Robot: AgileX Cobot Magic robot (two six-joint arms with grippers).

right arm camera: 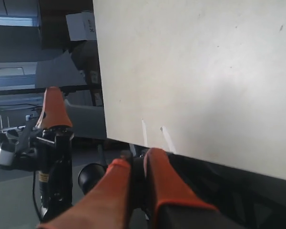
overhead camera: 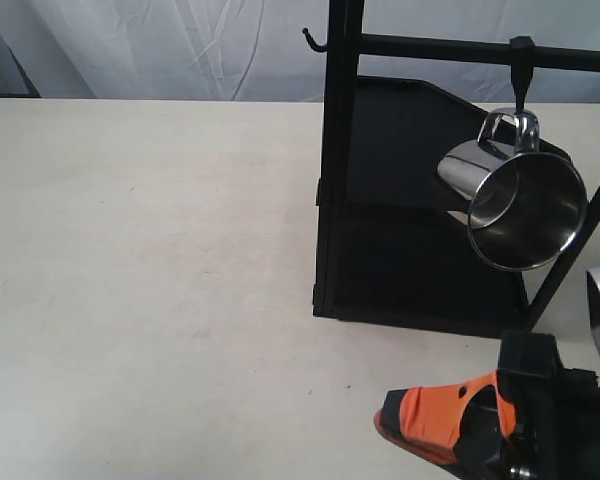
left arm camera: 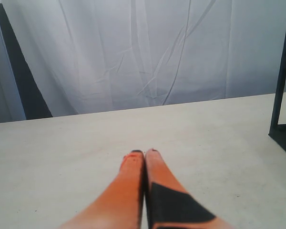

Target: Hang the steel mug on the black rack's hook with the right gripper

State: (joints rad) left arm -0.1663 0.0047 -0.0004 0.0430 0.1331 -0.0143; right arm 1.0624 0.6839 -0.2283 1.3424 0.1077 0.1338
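Hanging looks done: the steel mug (overhead camera: 515,205) dangles by its looped handle from the hook (overhead camera: 521,75) under the black rack's (overhead camera: 338,160) top bar near the table's (overhead camera: 150,260) far right corner, its mouth showing an empty interior. The right gripper (overhead camera: 382,420) sits low at the near edge, orange fingers pressed together around nothing, well apart from the mug; the left gripper (left arm camera: 144,152) is likewise closed and empty, so by the look of it little remains beyond parking the arm.

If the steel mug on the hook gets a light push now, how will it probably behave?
The steel mug hangs only by its handle on the hook, tilted, so it would likely swing instead of staying put. Its mirror-like sides look slippery for a grip. It seems rigid, thin-walled metal, so probably light and not fragile.
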